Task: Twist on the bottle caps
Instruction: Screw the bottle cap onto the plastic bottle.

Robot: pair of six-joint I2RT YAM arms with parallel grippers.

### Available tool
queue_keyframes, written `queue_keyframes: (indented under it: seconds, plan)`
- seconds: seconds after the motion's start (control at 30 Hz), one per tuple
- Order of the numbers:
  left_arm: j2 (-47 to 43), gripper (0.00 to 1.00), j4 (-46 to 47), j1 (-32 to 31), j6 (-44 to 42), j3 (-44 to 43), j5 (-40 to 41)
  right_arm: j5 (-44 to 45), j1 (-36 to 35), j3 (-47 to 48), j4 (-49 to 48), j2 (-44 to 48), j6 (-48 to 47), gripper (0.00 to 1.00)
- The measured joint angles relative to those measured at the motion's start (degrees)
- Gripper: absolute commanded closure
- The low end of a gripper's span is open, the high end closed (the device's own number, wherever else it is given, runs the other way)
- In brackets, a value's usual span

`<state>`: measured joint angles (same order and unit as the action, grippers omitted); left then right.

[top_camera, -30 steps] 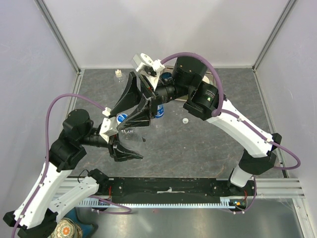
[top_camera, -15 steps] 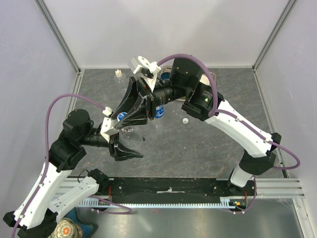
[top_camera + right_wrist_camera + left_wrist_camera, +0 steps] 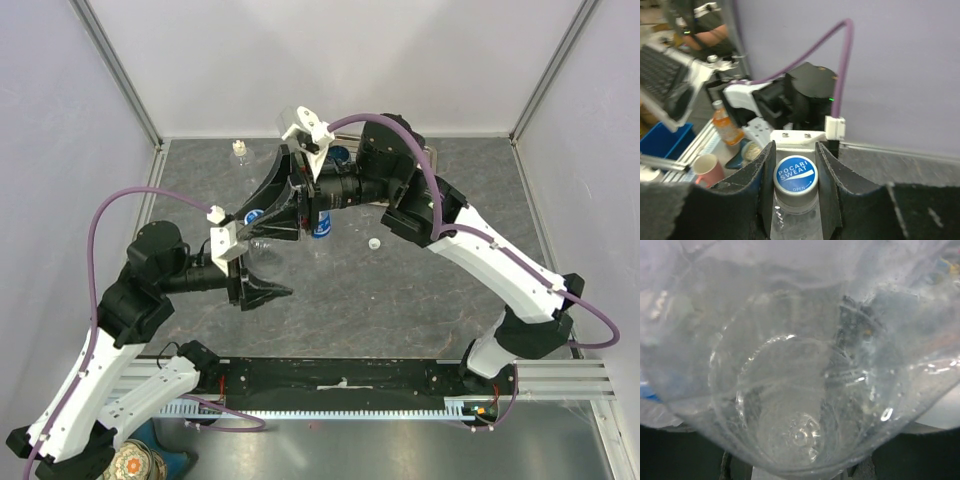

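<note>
Since a second ago, your right gripper (image 3: 795,152) has drawn its jaws in, and they now pinch the round blue plastic screw cap (image 3: 796,175) from both sides. Both grippers, and the clear plastic bottle (image 3: 265,252) between them, have also shifted toward the far side of the grey mottled table (image 3: 420,290). The cap sits on that bottle's neck. Your left gripper (image 3: 262,266) is clamped around the bottle's body, and the bottle's base fills the left wrist view. Your right arm reaches leftward across the table. Your left arm bends in from the near left corner. A small round white plastic cap (image 3: 374,243) lies loose on the table, well apart from the grippers.
</note>
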<state>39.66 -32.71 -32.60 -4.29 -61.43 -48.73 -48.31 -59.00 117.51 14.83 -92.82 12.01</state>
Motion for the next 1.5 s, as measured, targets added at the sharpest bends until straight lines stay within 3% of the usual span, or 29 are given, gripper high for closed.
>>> queue_keyframes:
  seconds: [0.27,0.4,0.6,0.73,0.77,0.8,0.87,0.93,1.13,1.17,1.37,1.5]
  plan:
    - [1.0,0.98,-0.3,0.1,1.1,0.0,18.9,25.4,-0.7,-8.6,-0.9,5.0,-1.3,1.00]
    - [1.4,0.98,-1.9,0.4,1.5,0.0,27.5,43.5,-4.8,-10.6,-2.4,4.8,-0.8,1.00]
    - [0.9,0.98,-2.7,0.4,1.3,0.0,36.7,72.6,-13.4,-6.5,-2.6,0.3,-1.0,1.00]
    - [0.8,0.98,-4.3,0.4,1.1,0.0,40.9,86.9,-16.2,-3.9,-2.7,-3.2,1.2,0.84]
    - [0.8,0.98,-4.6,0.4,1.1,0.0,41.6,88.5,-16.3,-3.5,-2.7,-3.7,1.7,0.72]
    - [0.7,0.98,-4.5,0.5,1.1,0.2,42.4,90.1,-16.5,-2.5,-2.4,-4.5,2.3,0.66]
    - [0.6,0.98,-4.3,0.6,1.1,0.3,43.1,91.8,-16.6,-0.6,-1.4,-5.8,3.1,0.52]
    - [0.3,0.98,-3.8,0.7,1.1,0.5,43.8,92.3,-16.7,1.1,-0.4,-6.7,3.2,0.49]
    - [-0.5,0.98,0.9,1.7,1.7,0.9,45.0,88.2,-17.1,5.0,3.5,-6.8,2.4,0.26]
    - [-0.8,0.98,1.7,1.8,1.8,1.0,44.2,86.5,-17.1,5.1,3.8,-6.4,2.1,0.19]
    - [-1.8,0.98,4.7,2.0,2.1,1.8,35.8,71.4,-15.3,5.1,5.0,-2.7,0.8,0.02]
    - [-1.3,0.98,4.7,2.0,2.1,2.3,29.2,55.7,-10.7,2.9,5.4,1.7,0.7,0.02]
